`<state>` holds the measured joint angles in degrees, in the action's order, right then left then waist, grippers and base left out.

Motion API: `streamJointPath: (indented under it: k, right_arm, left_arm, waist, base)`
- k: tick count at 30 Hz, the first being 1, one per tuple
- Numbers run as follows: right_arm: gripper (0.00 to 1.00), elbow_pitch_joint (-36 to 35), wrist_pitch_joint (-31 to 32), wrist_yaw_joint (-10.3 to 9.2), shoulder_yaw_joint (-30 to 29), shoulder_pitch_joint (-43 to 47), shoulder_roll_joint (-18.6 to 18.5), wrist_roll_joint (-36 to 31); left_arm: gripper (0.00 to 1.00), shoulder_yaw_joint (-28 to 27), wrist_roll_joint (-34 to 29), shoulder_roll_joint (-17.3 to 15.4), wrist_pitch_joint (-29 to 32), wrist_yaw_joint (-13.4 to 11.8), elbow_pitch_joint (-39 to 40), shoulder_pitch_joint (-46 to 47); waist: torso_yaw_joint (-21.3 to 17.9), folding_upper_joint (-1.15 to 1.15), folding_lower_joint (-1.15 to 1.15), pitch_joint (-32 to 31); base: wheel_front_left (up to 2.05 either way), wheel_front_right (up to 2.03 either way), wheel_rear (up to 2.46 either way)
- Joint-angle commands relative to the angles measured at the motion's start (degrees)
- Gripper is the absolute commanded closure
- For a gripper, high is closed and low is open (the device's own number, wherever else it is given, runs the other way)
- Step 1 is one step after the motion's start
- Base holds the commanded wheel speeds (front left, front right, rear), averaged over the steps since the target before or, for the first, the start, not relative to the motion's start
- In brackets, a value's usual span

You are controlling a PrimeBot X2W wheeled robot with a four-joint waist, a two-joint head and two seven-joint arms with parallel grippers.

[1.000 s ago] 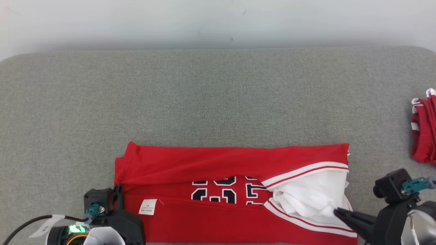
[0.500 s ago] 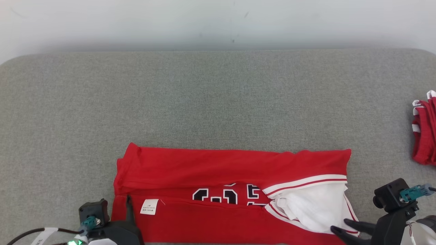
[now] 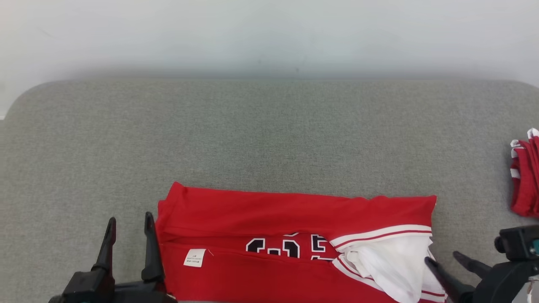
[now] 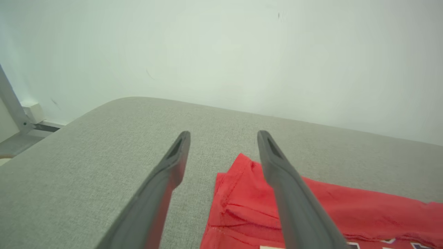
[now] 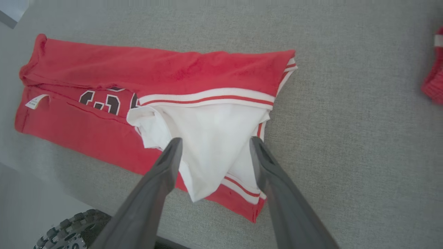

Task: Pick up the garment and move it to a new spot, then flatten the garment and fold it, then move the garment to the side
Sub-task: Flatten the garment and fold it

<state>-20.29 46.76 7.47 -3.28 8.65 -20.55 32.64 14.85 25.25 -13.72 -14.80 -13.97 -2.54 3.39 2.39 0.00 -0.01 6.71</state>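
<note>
Looking down from the head, the folded red garment (image 3: 273, 214) lies at the near edge of the grey cushion (image 3: 269, 139). The left gripper (image 3: 129, 216) gapes empty beside its left end, and the right gripper (image 3: 440, 256) is spread above the white lining. Left wrist: prongs apart, red corner between them. Right wrist: prongs apart over white cloth, holding nothing.

Both the left claw (image 3: 129, 219) and right claw (image 3: 442, 256) have two long, tapering matte-black fingers; a boxy black housing (image 3: 516, 243) with a teal connector (image 3: 535, 246) tops the right one.
</note>
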Motion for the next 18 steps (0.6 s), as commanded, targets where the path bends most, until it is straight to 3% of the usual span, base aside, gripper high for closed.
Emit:
streamJointPath:
  k: [1, 6, 10, 18]
  right_arm:
    - [0.00, 0.7, -0.8, 0.01, -1.4, 0.6, 2.0, -1.9]
    - [0.00, 4.8, -3.0, 0.01, -6.3, -1.3, 11.3, -8.4]
    - [0.00, 10.1, -3.7, 0.01, -10.3, -3.6, 15.7, -13.8]
    - [0.00, 18.8, -4.3, 0.01, -13.0, -9.0, 17.6, -19.9]
  left_arm:
    - [0.00, -0.6, -1.3, 0.5, -0.4, 1.1, 2.0, -0.9]
    - [0.00, -3.4, -4.9, 3.0, -0.4, 6.6, 8.4, -3.3]
    - [0.00, -5.6, -6.3, 5.3, -0.4, 11.0, 9.7, -5.1]
    - [0.00, -8.3, -9.3, 8.5, -0.4, 15.5, 8.2, -6.0]
  waist:
    - [0.7, 0.00, 0.01, -0.7]
    - [1.4, 0.00, 0.01, -1.4]
    - [2.0, 0.00, 0.01, -1.5]
    - [3.9, 0.00, 0.01, -0.4]
  base:
    - [0.00, 0.00, 0.00]
    - [0.00, 0.00, 0.00]
    - [0.00, 0.00, 0.00]
    - [0.00, 0.00, 0.00]
